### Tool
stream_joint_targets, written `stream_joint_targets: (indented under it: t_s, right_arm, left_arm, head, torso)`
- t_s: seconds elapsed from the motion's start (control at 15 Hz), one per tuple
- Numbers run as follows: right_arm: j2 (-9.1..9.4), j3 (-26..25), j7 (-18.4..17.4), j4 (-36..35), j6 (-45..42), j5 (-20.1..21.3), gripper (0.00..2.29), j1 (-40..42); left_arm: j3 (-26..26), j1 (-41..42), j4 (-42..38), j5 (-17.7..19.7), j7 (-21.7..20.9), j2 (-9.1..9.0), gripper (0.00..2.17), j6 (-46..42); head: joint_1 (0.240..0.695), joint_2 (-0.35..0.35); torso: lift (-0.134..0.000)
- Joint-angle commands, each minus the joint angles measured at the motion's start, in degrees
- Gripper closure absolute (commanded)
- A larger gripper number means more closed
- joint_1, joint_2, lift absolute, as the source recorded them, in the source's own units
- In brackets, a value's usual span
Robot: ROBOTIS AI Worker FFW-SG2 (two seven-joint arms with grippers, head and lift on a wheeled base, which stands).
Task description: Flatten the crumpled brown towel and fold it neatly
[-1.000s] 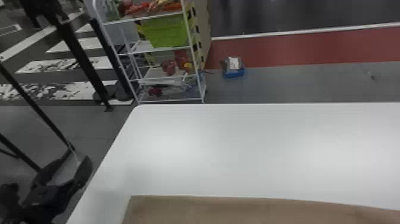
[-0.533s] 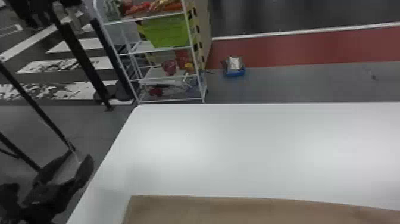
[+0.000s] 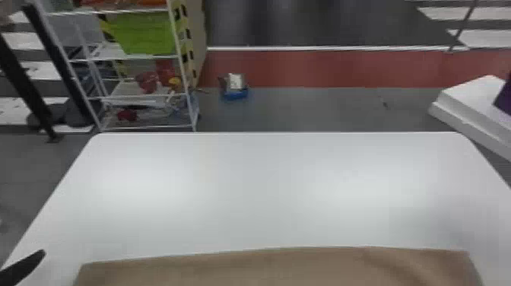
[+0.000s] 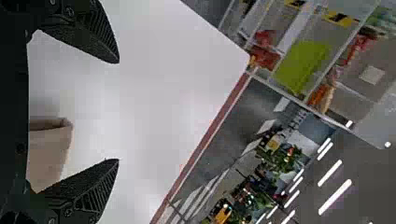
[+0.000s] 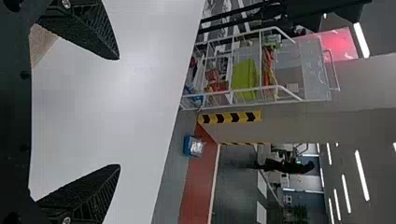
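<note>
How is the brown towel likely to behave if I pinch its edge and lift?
The brown towel will probably hang floppy, since soft creases run through its right part in the head view. It looks fairly thin, so it should be light for its spread. Pushed, it may slide or bunch on the smooth-looking white table.

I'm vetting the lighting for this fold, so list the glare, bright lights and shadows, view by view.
Head view: two broad, soft glare patches on the white table, left and right. Left wrist view: ceiling lights glow as white streaks; a faint shadow borders the towel. Right wrist view: more bright ceiling lights, plus a pinkish-red glow.
</note>
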Motion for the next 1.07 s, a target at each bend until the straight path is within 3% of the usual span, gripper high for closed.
stream_joint_targets:
  t_s: [0.0, 0.07, 0.2, 0.27, 0.4, 0.6, 0.73, 0.87, 1.0]
  right_arm:
    - [0.01, -1.62, -0.39, 0.36, 0.25, 0.18, 0.05, -0.28]
    - [-0.25, -1.8, -0.48, 0.97, -0.11, 0.18, 0.05, -0.28]
    - [-0.16, -1.71, -0.39, 2.11, -1.34, -0.08, 0.05, -0.28]
    - [-0.16, -1.45, -0.39, 2.38, -1.86, -0.08, 0.05, -0.1]
    - [-0.25, -1.18, -0.39, 2.82, -3.45, -0.17, 0.05, 0.07]
    - [-0.25, -1.09, -0.39, 3.78, -5.03, -0.43, 0.05, 0.51]
    - [-0.25, -1.09, -0.3, 3.96, -5.91, -0.43, 0.05, 0.95]
    - [-0.25, -1.27, -0.3, 3.96, -6.43, -0.43, 0.05, 1.3]
    - [-0.16, -1.45, -0.3, 4.05, -6.43, -0.52, 0.05, 1.3]
  left_arm:
    - [3.46, 0.92, -6.12, -0.11, -0.66, -0.15, 0.15, 16.22]
    - [3.54, 1.8, -8.93, -0.64, -0.75, -0.15, 0.15, 22.9]
    - [2.31, 2.94, -13.06, -4.07, -0.66, -0.15, 0.15, 26.06]
    - [1.79, 3.03, -13.42, -5.03, -1.18, -0.15, 0.15, 25.54]
    - [-0.68, 3.11, -12.63, -11.63, -4.44, -0.15, 0.15, 17.45]
    - [-3.75, 3.11, -11.83, -16.55, -4.52, -0.15, 0.15, 14.81]
    - [-6.04, 3.11, -11.39, -21.91, -5.75, -0.15, 0.15, 14.11]
    - [-6.92, 3.29, -11.48, -24.81, -9.18, -0.15, 0.15, 15.34]
    - [-7.09, 3.55, -12.27, -25.34, -12.52, -0.15, 0.21, 17.27]
  head:
    - [0.695, -0.035]
    - [0.695, -0.072]
    - [0.695, -0.113]
    - [0.695, -0.131]
    - [0.695, -0.147]
    - [0.695, -0.127]
    - [0.695, -0.123]
    - [0.695, -0.129]
    - [0.695, -0.142]
  torso:
    - [-0.124]
    - [-0.124]
    - [-0.124]
    - [-0.124]
    - [-0.124]
    - [-0.124]
    - [-0.124]
    - [-0.124]
    - [-0.124]
